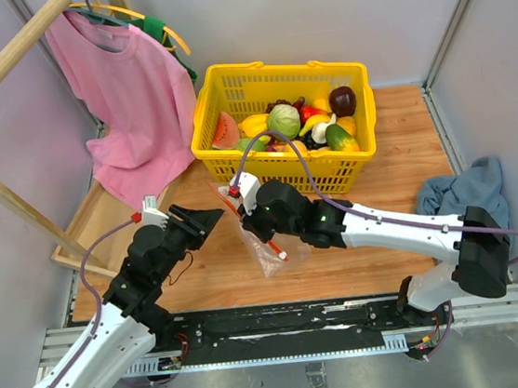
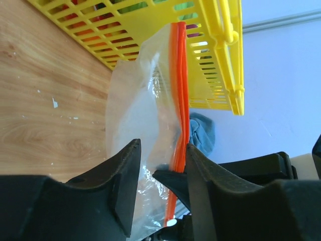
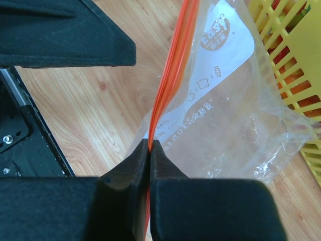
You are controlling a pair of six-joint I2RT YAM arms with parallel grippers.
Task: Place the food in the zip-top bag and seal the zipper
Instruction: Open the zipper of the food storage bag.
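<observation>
The clear zip-top bag hangs above the wooden table in front of the yellow basket. Its red zipper runs along one edge, with a white tip at the lower end. My right gripper is shut on the zipper and holds the bag up. My left gripper is open, its fingers pointing at the bag and zipper without reaching them; it sits just left of the bag. The food, including a green cabbage, lies in the basket. The bag looks empty.
The basket shows close behind the bag in the wrist views. A pink shirt hangs on a wooden rack at the left. A blue cloth lies at the right. Walls close in the table.
</observation>
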